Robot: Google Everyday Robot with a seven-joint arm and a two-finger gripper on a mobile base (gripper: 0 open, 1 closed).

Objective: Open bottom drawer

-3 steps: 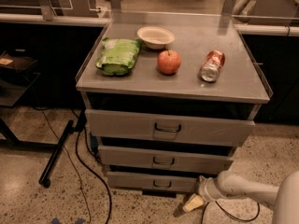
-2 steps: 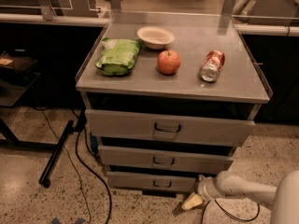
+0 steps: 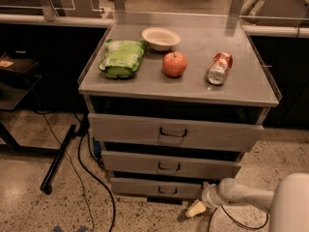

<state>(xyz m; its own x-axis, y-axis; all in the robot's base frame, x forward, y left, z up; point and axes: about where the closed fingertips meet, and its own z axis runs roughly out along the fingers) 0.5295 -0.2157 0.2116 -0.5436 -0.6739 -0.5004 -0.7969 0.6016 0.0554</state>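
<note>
Low near the floor, the end effector (image 3: 196, 209) sat just right of the bottom drawer (image 3: 140, 187) under the bench (image 3: 193, 88), clenched or released I could not tell, clear of the handle (image 3: 167, 191), so reaching, gripping and pulling seemingly all remained.

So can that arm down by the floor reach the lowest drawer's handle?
Probably yes. The gripper hangs low, just right of the bottom drawer front, and nothing visible lies between it and the drawer's handle.
</note>
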